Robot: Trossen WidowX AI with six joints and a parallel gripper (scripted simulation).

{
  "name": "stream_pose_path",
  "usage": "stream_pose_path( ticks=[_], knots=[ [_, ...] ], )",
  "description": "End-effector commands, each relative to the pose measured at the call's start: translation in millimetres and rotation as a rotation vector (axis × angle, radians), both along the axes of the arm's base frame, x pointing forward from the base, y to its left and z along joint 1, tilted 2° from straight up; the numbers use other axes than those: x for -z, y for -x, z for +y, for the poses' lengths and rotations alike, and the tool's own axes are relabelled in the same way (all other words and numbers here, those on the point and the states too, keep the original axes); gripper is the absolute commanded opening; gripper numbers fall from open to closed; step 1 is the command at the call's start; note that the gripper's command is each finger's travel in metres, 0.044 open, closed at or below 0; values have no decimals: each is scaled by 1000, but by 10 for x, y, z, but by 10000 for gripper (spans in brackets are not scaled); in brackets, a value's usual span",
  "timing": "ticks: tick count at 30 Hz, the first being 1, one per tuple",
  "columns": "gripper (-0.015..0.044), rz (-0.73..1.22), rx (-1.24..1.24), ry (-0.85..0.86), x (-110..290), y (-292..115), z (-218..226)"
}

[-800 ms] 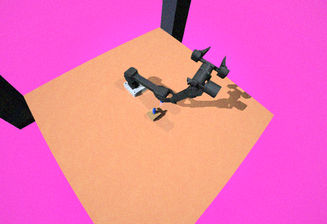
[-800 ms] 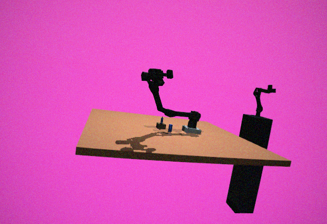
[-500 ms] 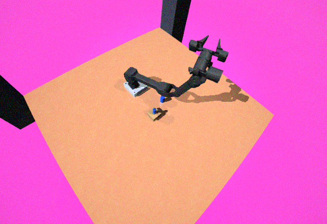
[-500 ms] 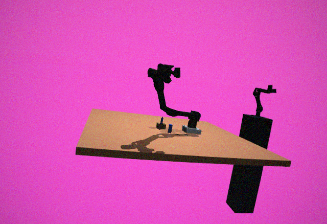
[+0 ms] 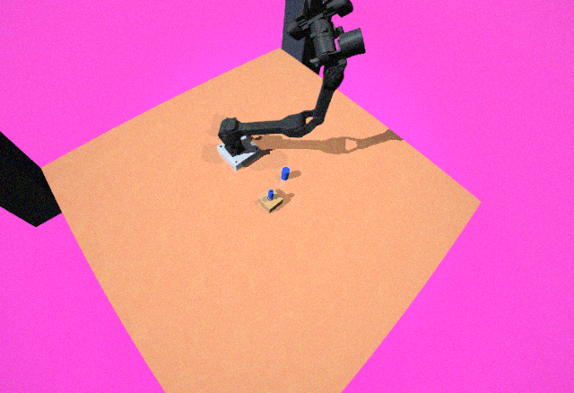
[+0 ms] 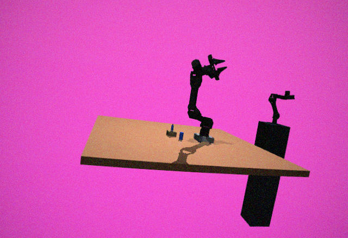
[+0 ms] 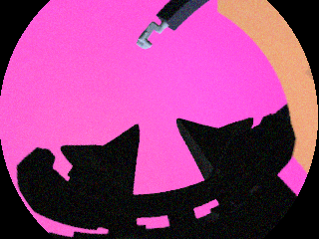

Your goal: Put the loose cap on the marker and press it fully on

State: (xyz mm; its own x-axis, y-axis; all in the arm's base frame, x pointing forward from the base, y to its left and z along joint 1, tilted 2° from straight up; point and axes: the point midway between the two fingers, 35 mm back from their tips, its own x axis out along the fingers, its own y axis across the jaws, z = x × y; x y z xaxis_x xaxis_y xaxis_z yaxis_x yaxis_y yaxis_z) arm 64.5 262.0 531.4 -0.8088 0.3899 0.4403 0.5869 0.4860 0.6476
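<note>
The blue cap [image 5: 284, 173] [image 6: 181, 136] stands upright and loose on the orange table [image 5: 185, 263] [image 6: 126, 145]. A little in front of it, the blue marker [image 5: 270, 194] [image 6: 172, 127] stands upright in the tan holder block [image 5: 271, 205] [image 6: 170, 133], with no cap on it. My gripper [image 5: 352, 22] [image 6: 224, 64] [image 7: 158, 123] is raised high above the table, far from both, and points out past the table's edge. Its fingers stand apart with nothing between them. The wrist view shows neither cap nor marker.
The arm's grey base [image 5: 239, 157] [image 6: 203, 137] sits to the left of the cap and a little behind it. A dark pillar [image 5: 301, 8] [image 6: 269, 151] stands off the far corner and carries a small camera arm [image 6: 277, 103]. Another dark block [image 5: 22, 189] is at the left edge.
</note>
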Motion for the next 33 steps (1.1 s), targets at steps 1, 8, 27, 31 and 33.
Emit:
stream_pose_path(
  ticks=[1,8,27,31,33],
  knots=[
    [247,-75,-105,-200,-167,556,-362],
    [247,-130,-315,-589,-305,1326,-1212],
    [247,383,-862,-1749,310,1080,-4110],
    [247,640,-938,-1957,615,581,-4490],
    [247,787,-965,-2049,785,302,-4614]
  ],
)
